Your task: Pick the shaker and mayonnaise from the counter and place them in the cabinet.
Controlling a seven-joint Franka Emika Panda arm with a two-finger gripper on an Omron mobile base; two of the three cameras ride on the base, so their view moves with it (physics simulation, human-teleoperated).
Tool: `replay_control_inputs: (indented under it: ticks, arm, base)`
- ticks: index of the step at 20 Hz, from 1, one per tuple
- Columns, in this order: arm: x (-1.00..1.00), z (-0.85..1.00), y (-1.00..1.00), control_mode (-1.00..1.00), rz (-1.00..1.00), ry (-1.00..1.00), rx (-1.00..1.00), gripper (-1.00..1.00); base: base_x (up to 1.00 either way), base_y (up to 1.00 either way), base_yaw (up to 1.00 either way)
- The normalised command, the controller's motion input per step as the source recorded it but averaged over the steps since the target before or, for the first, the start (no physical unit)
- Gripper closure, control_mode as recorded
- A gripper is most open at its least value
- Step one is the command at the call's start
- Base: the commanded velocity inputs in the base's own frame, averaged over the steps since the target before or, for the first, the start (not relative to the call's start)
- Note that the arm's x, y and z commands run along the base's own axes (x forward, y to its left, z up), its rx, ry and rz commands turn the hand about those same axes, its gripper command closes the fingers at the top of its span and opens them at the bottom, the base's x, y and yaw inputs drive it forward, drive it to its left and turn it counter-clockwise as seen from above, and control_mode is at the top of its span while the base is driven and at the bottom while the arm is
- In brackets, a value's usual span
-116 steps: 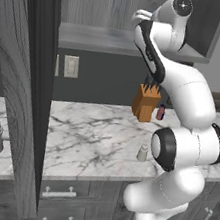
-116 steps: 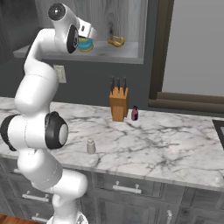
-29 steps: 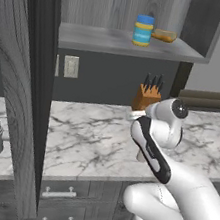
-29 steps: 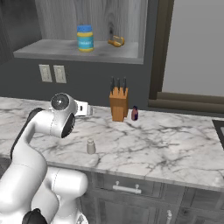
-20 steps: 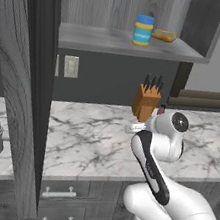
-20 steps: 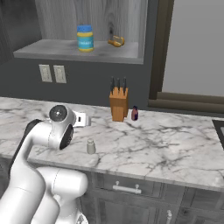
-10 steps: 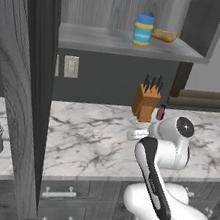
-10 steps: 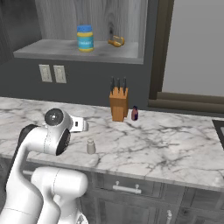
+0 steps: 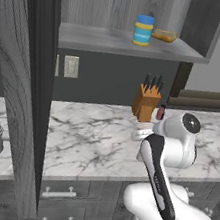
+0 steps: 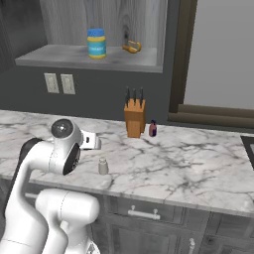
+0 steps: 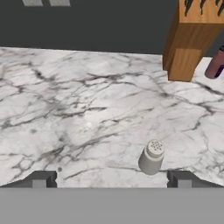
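In the left base view the mayonnaise (image 9: 143, 30) was seen standing upright on the shelf board of the cabinet (image 9: 118, 41), with a yellowish object (image 9: 164, 37) just beside it at 3 o'clock. A knife block (image 9: 146, 103) and a small dark red bottle (image 9: 161, 112) stood on the table (image 9: 92, 134) below. The shaker was hidden there behind the white arm.

In the right base view the shaker (image 10: 102, 166) was shown upright near the front edge of the table (image 10: 188, 163), its long axis vertical and its tapered top up. The tool (image 10: 92, 141) was held just at 11 o'clock of it, apart from it. The mayonnaise (image 10: 96, 43) was seen on the cabinet shelf (image 10: 84, 58), at 12 o'clock of the shaker.

In the hand view the shaker (image 11: 151, 157) was seen from above and in front, its perforated top leaning toward 1 o'clock. The tool's two fingertips (image 11: 42, 179) were spread wide, with nothing held; the shaker lay between them, nearer the right one. The knife block (image 11: 192, 39) stood at 1 o'clock.
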Motion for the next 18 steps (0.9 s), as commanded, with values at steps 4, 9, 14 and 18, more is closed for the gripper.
replay_control_inputs:
  ticks: [4, 9, 14, 18]
  arm:
    - [-0.22, 0.0, -0.14, -1.0, 0.01, 0.02, 0.0, -1.0]
    - [-0.15, -0.05, -0.1, -1.0, 0.01, 0.05, 0.0, -1.0]
    - [-0.13, -0.14, -0.04, -1.0, 0.0, 0.06, 0.0, -1.0]
    - [-0.09, -0.19, -0.08, -1.0, 0.02, 0.05, 0.0, -1.0]
  base:
    - [0.0, 0.0, 0.0]
    - [0.0, 0.0, 0.0]
    - [0.0, 0.0, 0.0]
    - [0.0, 0.0, 0.0]
